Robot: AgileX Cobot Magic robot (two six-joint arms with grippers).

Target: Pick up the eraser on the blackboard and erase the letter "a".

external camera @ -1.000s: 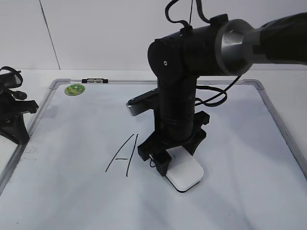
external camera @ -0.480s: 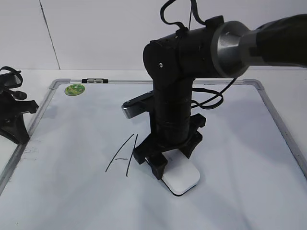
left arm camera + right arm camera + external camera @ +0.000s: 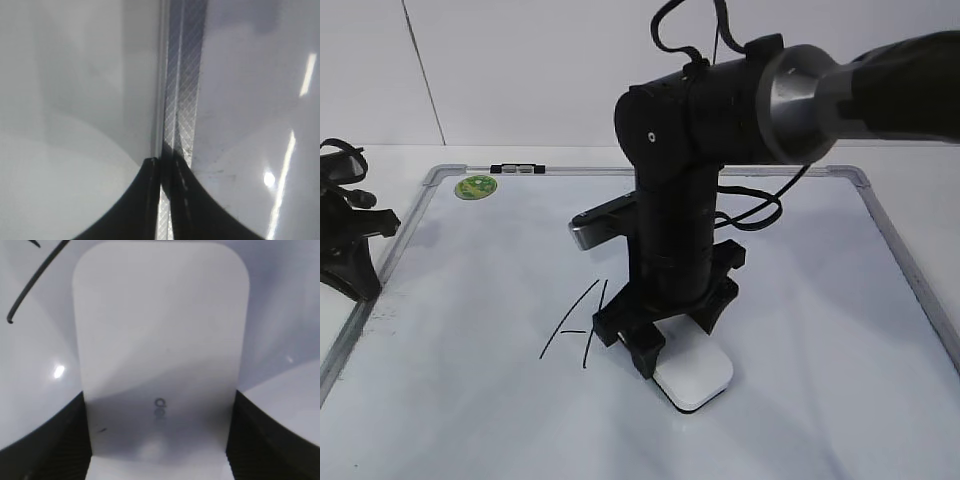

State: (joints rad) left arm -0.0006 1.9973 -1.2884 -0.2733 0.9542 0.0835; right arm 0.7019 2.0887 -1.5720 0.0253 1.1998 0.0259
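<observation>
The white eraser (image 3: 692, 378) lies flat on the blackboard (image 3: 470, 400), just right of a tall capital "A" (image 3: 575, 325). My right gripper (image 3: 672, 338) stands upright over it, shut on the eraser's sides. In the right wrist view the eraser (image 3: 160, 340) fills the space between the black fingers (image 3: 45, 440), and a stroke of the "A" (image 3: 30, 290) shows at top left. The lowercase "a" is hidden; no such mark shows beside the eraser or arm. My left gripper (image 3: 360, 270) rests shut at the board's left edge, over the grey frame (image 3: 185, 75).
A round green sticker (image 3: 476, 185) sits at the board's far left corner, beside a small black clip (image 3: 517, 169) on the frame. The right arm's thick body and cables (image 3: 760, 205) hang over the middle of the board. A white wall stands behind.
My right gripper has slid the eraser a little to the left, toward the capital "A", covering a small mark seen beside it earlier. The left arm has not moved.
</observation>
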